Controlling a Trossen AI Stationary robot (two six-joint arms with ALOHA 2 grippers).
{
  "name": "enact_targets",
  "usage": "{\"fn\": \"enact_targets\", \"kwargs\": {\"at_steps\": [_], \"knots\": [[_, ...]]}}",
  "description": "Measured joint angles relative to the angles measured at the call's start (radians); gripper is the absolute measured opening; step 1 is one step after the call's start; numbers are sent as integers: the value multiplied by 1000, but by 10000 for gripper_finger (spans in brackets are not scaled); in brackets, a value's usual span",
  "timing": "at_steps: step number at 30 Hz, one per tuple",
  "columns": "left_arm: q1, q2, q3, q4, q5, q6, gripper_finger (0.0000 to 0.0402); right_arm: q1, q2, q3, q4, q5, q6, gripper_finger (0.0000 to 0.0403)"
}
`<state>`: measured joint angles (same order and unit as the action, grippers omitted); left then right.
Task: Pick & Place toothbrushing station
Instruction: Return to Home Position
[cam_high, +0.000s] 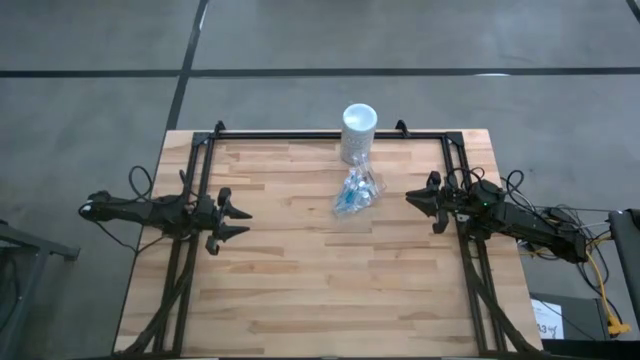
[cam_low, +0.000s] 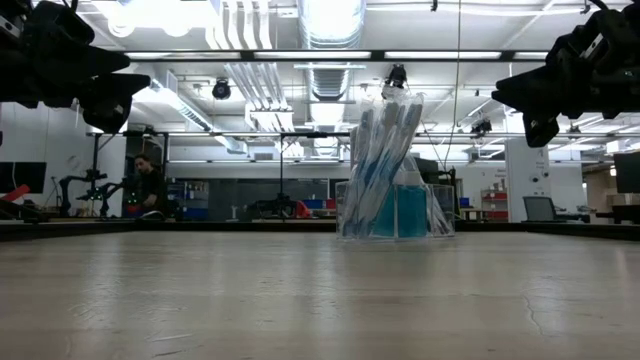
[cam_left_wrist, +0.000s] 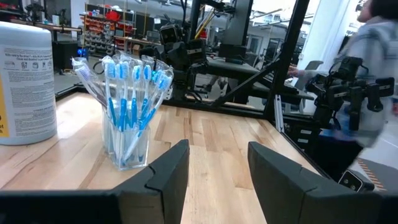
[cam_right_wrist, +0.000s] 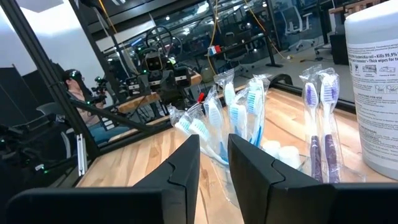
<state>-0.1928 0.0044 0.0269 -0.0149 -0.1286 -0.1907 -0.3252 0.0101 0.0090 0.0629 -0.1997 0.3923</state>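
Wooden desk holds the clear cup of blue-and-white toothbrushes slightly right of center in its far half, just near of the white cylinder. At the left edge hovers the left gripper, at the right edge the right gripper; both are parted and empty.

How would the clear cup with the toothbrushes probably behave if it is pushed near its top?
Probably tippy: the toothbrushes stand far above the small clear cup and fan outward. It likely slides easily, since the wooden table looks smooth. The wrapped brushes may shift or spill.
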Motion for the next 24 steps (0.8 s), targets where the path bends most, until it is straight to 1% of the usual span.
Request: {"fn": "enact_targets", "kwargs": {"at_steps": [11,24], "knots": [[0,0,0,0,0,0,170,0,0,0,0,0,0,68],[0,0,0,0,0,0,170,0,0,0,0,0,0,80]]}}
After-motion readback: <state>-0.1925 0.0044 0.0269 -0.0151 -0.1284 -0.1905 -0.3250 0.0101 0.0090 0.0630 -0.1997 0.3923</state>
